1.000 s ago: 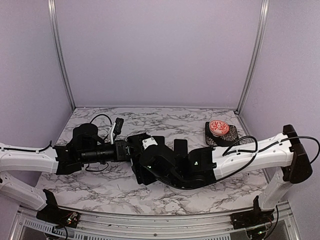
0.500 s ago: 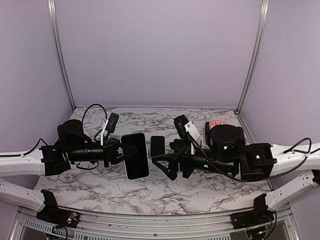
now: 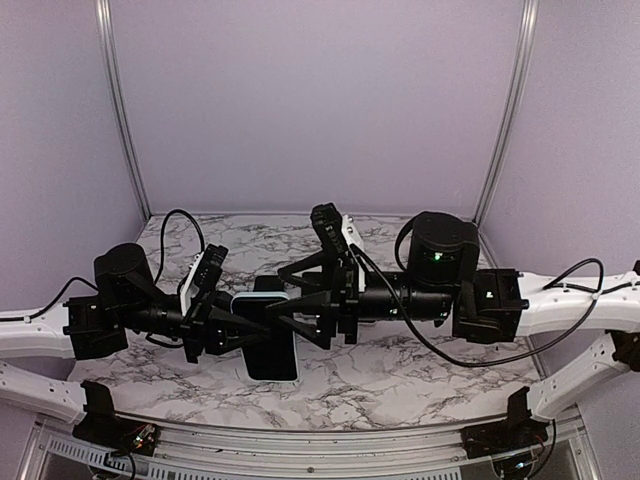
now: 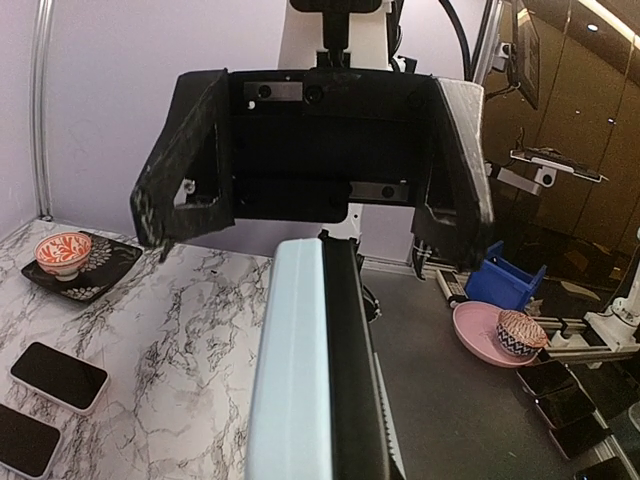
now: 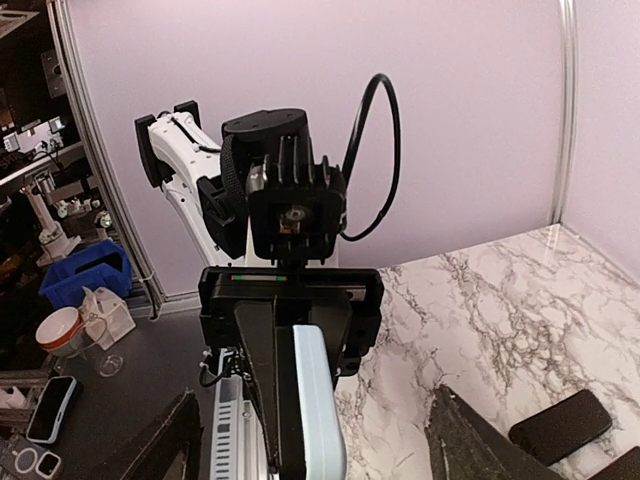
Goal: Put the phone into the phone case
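While your left gripper [image 3: 240,328] was clamped nearly shut on the pale blue phone case [image 4: 292,385], the black phone [image 4: 350,385] lay flat against that case, and the pair was held up off the bench [image 3: 400,372] between the two arms. From the left wrist view you saw them edge-on as two layers side by side. I judged the phone to be set into the case but not clearly pressed home, since the frames did not show whether the corners had snapped in.

Your right gripper [image 3: 287,303] faced the left one with its fingers [image 4: 190,175] spread wide, one on each side of the far end of the pair and touching nothing. What seemed left for you was to press the phone in fully and check the fit.

Around the work, a patterned bowl [image 4: 62,252] sat on a dark tray [image 4: 112,268] at the far right of the bench. A white-rimmed spare phone [image 4: 58,375] and a dark phone [image 4: 22,440] lay on the marble near that tray. None of these stood in the way, though the two arms were close, so the fingers could have knocked each other.
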You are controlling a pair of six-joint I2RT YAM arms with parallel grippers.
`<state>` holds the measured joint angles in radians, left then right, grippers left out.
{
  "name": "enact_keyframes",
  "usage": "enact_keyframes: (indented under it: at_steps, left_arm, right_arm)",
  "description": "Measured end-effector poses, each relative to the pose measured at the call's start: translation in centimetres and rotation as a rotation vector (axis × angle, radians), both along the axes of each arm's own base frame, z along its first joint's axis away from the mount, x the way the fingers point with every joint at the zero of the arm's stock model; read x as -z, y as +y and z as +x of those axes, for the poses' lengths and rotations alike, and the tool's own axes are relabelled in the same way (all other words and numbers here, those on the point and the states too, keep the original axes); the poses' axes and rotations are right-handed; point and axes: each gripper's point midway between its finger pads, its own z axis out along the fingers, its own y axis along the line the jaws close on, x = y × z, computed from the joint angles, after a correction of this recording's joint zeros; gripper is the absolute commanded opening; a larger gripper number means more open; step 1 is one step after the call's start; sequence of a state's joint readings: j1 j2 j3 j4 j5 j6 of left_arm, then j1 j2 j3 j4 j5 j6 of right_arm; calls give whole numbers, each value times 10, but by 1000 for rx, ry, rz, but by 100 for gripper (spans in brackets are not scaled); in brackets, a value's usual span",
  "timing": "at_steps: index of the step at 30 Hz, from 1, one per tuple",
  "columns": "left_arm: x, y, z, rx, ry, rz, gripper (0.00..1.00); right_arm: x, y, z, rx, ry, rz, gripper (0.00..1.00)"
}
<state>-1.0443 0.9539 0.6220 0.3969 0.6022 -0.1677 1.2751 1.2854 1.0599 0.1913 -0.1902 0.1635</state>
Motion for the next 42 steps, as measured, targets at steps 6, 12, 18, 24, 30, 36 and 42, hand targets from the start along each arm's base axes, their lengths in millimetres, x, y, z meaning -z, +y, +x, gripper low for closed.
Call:
enact_keyframes:
  at_steps: [6, 12, 18, 24, 30, 36, 42]
  left_arm:
    - [0, -1, -3, 9, -18, -1, 0]
    - [0, -1, -3, 10, -23, -2, 0]
    - [0, -1, -3, 9, -29, -1, 40]
    - [-12, 3, -2, -16, -27, -35, 43]
    - [-28, 10, -1, -42, -45, -83, 47]
    - [-31, -1, 2, -30, -23, -70, 47]
    - [-40, -4, 0, -5, -9, -81, 0]
  right_arm:
    - [19, 13, -8, -69, 10, -51, 55]
    - [25, 13, -10, -87, 24, -68, 0]
    - [25, 12, -9, -84, 42, -72, 0]
    - [31, 3, -7, -66, 35, -102, 0]
    - [12, -12, -13, -80, 8, -51, 0]
    - [9, -13, -14, -88, -2, -42, 0]
    - [15, -11, -15, -97, 0, -60, 0]
